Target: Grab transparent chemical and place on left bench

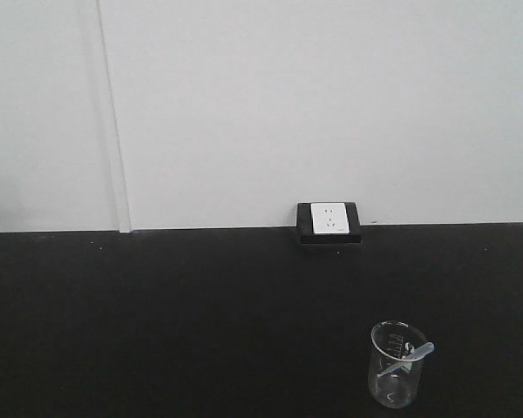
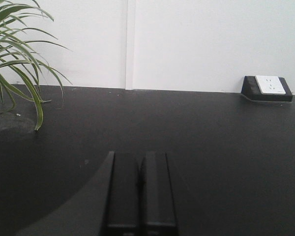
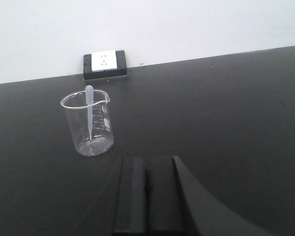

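Observation:
The transparent chemical (image 3: 89,110), a slim clear pipette, stands leaning inside a clear glass beaker (image 3: 88,123) on a black worktop; the front view shows the transparent chemical (image 1: 408,358) and the beaker (image 1: 396,365) at the lower right. My right gripper (image 3: 147,160) is shut and empty, a little to the right of the beaker and nearer the camera. My left gripper (image 2: 139,155) is shut with nothing in it, low over bare black worktop. The left bench is out of view.
A white wall socket in a black frame (image 1: 329,221) sits where the worktop meets the white wall (image 1: 314,104). In the left wrist view a potted spider plant (image 2: 12,64) stands at the far left, with the socket (image 2: 268,86) at the far right.

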Controlling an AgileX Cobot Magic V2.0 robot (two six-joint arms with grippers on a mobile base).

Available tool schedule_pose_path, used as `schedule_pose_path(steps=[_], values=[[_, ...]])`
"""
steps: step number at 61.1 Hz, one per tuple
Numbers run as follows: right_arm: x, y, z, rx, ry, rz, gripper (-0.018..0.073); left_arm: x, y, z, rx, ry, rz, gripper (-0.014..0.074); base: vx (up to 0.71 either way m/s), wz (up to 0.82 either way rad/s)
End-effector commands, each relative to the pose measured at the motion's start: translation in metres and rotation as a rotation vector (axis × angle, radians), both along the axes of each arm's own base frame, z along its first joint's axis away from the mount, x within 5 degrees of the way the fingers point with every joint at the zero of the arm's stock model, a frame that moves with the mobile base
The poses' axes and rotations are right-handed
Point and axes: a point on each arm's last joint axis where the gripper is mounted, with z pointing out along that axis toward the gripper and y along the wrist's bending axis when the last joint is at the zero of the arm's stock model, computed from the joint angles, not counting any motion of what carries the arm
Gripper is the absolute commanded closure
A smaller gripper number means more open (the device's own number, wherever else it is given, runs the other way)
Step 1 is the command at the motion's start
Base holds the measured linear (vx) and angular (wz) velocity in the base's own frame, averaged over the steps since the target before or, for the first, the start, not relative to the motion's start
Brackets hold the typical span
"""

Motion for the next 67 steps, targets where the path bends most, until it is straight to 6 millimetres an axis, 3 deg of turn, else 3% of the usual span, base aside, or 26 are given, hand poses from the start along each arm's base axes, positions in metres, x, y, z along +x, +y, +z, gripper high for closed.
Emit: schedule_pose_path(steps=[1, 22, 40, 46, 56, 67], values=[[0.000, 0.000, 0.007, -0.013, -0.088, 0.000, 0.0566, -0.001, 0.000, 0.003, -0.014, -0.081, -0.001, 0.0600, 0.00, 0.00], [0.000, 0.000, 0.009, -0.014, -0.109, 0.001, 0.0566, -0.001, 0.000, 0.003, -0.014, -0.081, -0.001, 0.0600, 0.00, 0.00], [-0.001, 0.001, 0.028, -0.019, -0.323, 0.013, 0.0566, -0.001, 0.000, 0.003, -0.014, -0.081, -0.001, 0.0600, 0.00, 0.00], [-0.005, 0.002, 0.045, -0.046, -0.444, 0.020, 0.0566, -0.001, 0.000, 0.003, -0.014, -0.081, -0.001, 0.0600, 0.00, 0.00], [-0.004, 0.006, 0.092, -0.227, -0.496, 0.042, 0.0566, -0.001, 0.000, 0.003, -0.014, -0.081, -0.001, 0.0600, 0.00, 0.00], [0.029, 0.008, 0.146, -0.244, -0.439, 0.083, 0.0566, -0.001, 0.000, 0.003, -0.014, -0.081, -0.001, 0.0600, 0.00, 0.00]])
